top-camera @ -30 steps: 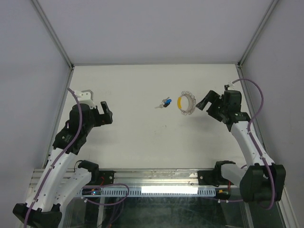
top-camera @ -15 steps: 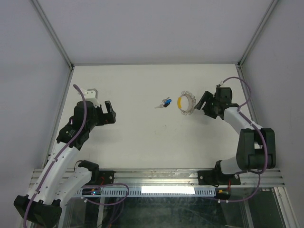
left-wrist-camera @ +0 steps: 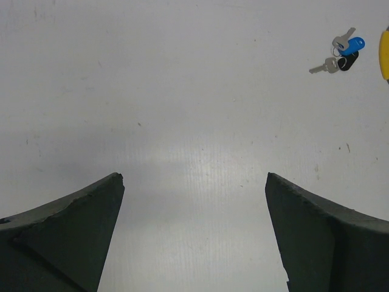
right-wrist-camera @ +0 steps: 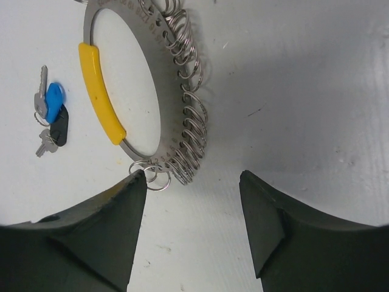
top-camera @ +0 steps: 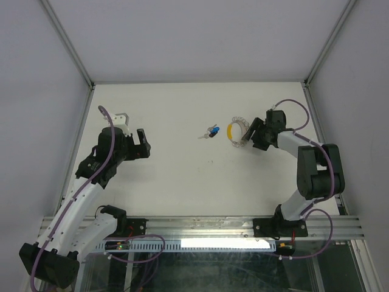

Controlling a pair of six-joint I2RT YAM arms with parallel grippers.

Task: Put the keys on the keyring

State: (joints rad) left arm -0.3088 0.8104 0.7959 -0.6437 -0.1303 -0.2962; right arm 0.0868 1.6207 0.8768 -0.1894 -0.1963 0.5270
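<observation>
I have both arms over the white table and neither one is carrying anything. The left gripper hangs over bare table on the left side with its jaws spread wide. In its wrist camera the left gripper frames nothing but tabletop between the two dark fingers. The keys sit small at the upper right of that view, well apart from it, and a sliver of the keyring shows at the frame edge. From above, the keys lie in a loose bunch near the table's middle: a blue head, a black head and bare silver ones. They are just left of the keyring and not threaded on it. The ring lies flat, its yellow segment turned toward the keys. The right gripper is down right beside the ring's far side, jaws partly open and closing. On the right wrist camera the right gripper straddles the near end of the keyring. One fingertip sits at a small wire loop there, though I cannot tell if it touches. The keys lie just beyond the yellow segment.
</observation>
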